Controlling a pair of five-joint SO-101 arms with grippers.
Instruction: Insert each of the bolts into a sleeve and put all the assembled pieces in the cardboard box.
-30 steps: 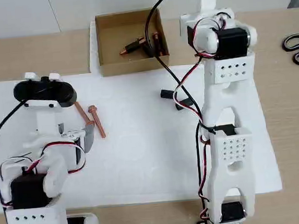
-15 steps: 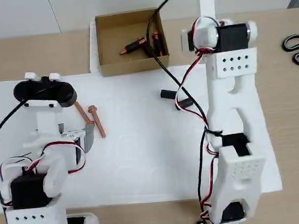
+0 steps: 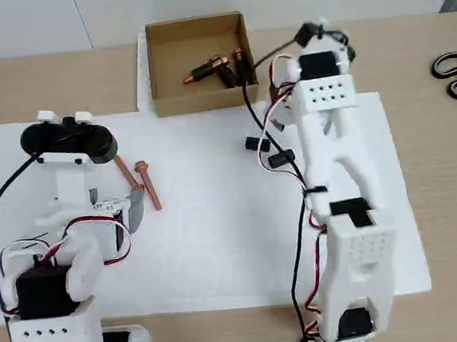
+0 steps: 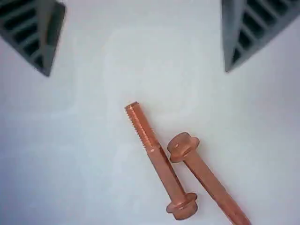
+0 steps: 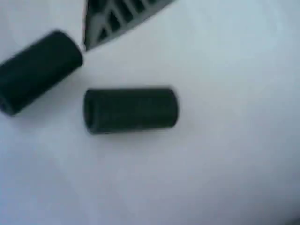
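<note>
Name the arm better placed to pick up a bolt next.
Left. The left gripper is open directly above the two bolts; the right arm sits over the black sleeves.

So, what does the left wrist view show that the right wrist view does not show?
Left wrist view: two copper bolts lying close together, one bolt and the other bolt, near the open left tool. Right wrist view: two black sleeves lying apart, one sleeve and the other sleeve. Shared: the white sheet on which these parts lie.
</note>
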